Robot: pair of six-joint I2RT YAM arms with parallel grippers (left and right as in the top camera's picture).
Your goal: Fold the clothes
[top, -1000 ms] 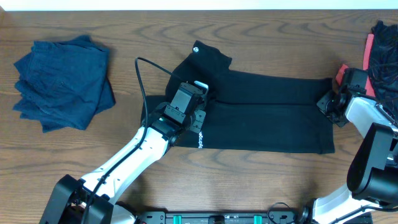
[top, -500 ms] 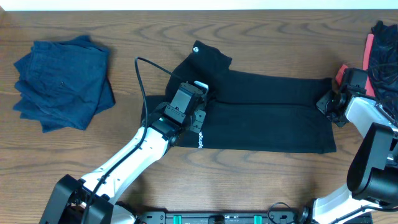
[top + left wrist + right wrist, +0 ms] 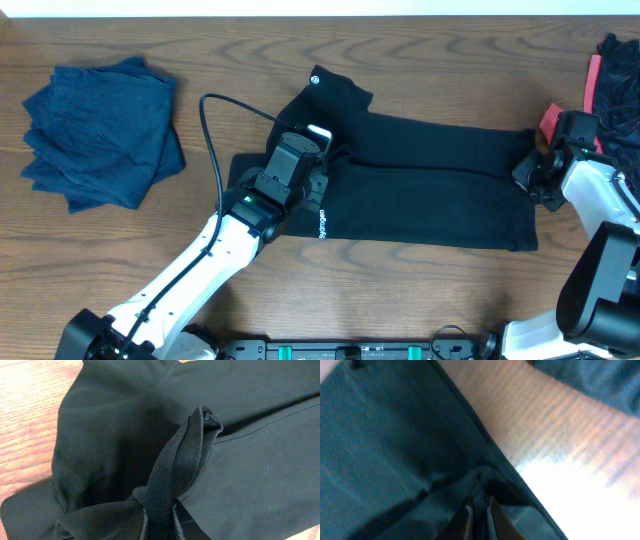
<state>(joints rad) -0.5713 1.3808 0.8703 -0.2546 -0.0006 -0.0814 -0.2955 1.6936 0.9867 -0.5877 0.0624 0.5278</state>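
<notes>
A long black garment [image 3: 430, 185] with a small white logo and white lettering lies flat across the table's middle. My left gripper [image 3: 318, 172] is shut on a raised fold of its waist end, shown in the left wrist view [image 3: 160, 525] as a pinched band of mesh-lined fabric [image 3: 175, 465]. My right gripper [image 3: 530, 172] is shut on the garment's right end; the right wrist view [image 3: 479, 512] shows dark fabric [image 3: 395, 445] pinched between the fingers.
A folded navy blue garment [image 3: 100, 130] lies at the far left. A pile of black and coral-red clothes [image 3: 612, 80] sits at the right edge, close behind my right arm. Bare wooden table [image 3: 400, 290] surrounds the garment.
My left gripper has risen slightly, lifting the waist fold. The right gripper closed on the garment's end.
</notes>
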